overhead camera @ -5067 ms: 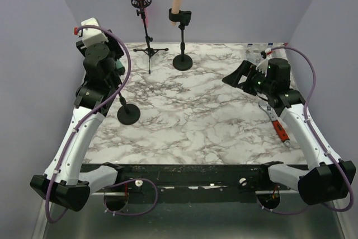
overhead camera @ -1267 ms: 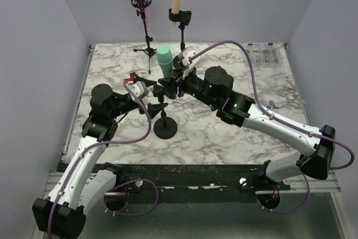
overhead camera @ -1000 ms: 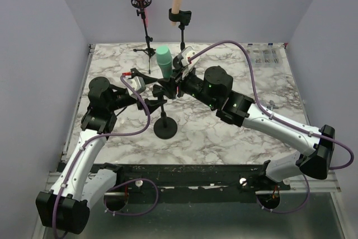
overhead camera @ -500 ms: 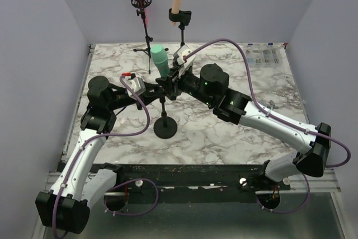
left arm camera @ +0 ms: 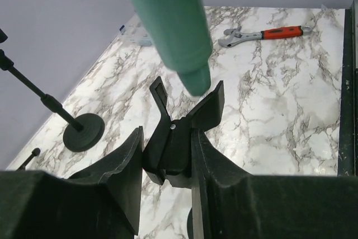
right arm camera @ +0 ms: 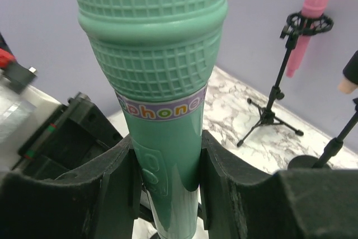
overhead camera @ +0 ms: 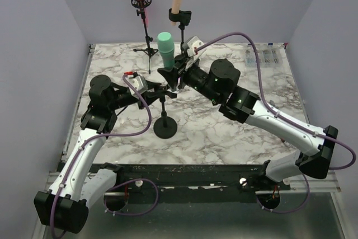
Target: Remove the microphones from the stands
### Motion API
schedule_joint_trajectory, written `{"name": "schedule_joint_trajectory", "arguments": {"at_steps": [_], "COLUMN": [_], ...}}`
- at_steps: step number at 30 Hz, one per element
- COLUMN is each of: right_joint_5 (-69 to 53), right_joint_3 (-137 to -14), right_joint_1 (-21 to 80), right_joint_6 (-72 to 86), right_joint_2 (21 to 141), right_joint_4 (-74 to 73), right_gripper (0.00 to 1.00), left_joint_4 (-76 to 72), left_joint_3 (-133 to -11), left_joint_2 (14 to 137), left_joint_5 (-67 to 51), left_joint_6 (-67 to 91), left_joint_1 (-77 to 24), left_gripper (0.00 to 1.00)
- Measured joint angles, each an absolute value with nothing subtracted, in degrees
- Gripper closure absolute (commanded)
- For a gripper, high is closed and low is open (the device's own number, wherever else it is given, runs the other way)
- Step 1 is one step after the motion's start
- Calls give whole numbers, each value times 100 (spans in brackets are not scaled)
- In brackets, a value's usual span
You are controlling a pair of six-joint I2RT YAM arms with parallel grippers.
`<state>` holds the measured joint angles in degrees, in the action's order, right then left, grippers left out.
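Two grippers were at the stand (overhead camera: pixel 165 129): the left gripper (left arm camera: pixel 166 163) was clamped on the clip (left arm camera: pixel 182 127), and the right gripper (right arm camera: pixel 168 174) was clamped on the green microphone (overhead camera: pixel 165 48), whose lower end hung just above that clip.

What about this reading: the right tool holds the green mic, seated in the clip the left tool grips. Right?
Wrong on one point: the mic is out of the clip; the left wrist view shows its lower end hanging free. The right tool does hold it, and the left tool grips the clip.
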<state>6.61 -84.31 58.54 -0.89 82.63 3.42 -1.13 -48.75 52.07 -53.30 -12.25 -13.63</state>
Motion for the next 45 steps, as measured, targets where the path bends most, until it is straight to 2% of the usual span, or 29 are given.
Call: {"name": "schedule_joint_trajectory", "arguments": {"at_steps": [10, 18, 29, 45], "right_joint_5": [1269, 2368, 2788, 2923], "right_joint_3": [-8165, -6938, -6410, -6226], "right_joint_1": [5857, 5854, 5854, 5854], "right_joint_6": [58, -78, -156, -158], "right_joint_2": [6993, 6045, 5881, 5688], "right_joint_4": [832, 1094, 1072, 1103], "right_gripper": [99, 99, 99, 99], "left_joint_4": [-56, -436, -1175, -1459], "left_joint_3": [-4917, -4233, -3474, -3118], "left_joint_2": [5231, 4609, 4628, 5063], "left_joint_5": [-5076, -3516, -2067, -1308], "left_joint_6": [-1280, -1361, -764, -377], "left_joint_1": [-1514, -2333, -2803, -3122], "left_gripper": [100, 100, 100, 100]}}
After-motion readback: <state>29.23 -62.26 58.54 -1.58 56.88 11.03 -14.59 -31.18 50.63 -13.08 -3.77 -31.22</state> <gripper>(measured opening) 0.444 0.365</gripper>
